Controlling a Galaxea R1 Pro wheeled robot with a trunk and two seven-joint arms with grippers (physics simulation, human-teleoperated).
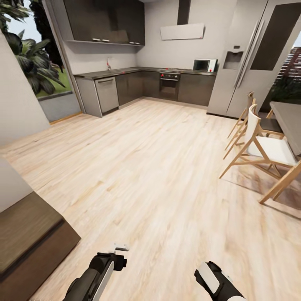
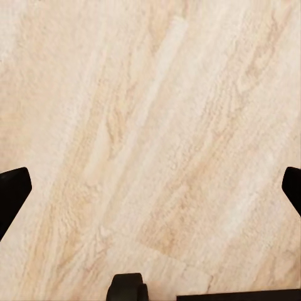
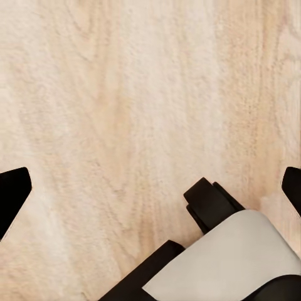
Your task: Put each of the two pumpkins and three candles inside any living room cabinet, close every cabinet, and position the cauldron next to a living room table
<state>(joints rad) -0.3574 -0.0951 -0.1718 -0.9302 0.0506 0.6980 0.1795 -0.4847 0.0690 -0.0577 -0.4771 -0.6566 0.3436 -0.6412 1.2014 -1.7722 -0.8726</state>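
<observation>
The pumpkins, candles, cauldron and living-room table are out of view. I face an open kitchen across pale wood floor (image 1: 146,167). My left arm (image 1: 98,274) and right arm (image 1: 215,280) hang low at the near edge of the head view. The left gripper (image 2: 150,191) is open over bare floorboards, its dark fingertips (image 2: 12,194) far apart and nothing between them. The right gripper (image 3: 150,191) is open too, with part of the robot's black-and-white body (image 3: 232,251) beneath it.
A low dark brown wooden unit (image 1: 29,242) sits close at the near left; I cannot tell if it is the cabinet. Wooden chairs (image 1: 261,146) and a grey dining table (image 1: 290,119) stand at the right. Kitchen counters (image 1: 146,83) and a fridge (image 1: 246,58) line the far wall.
</observation>
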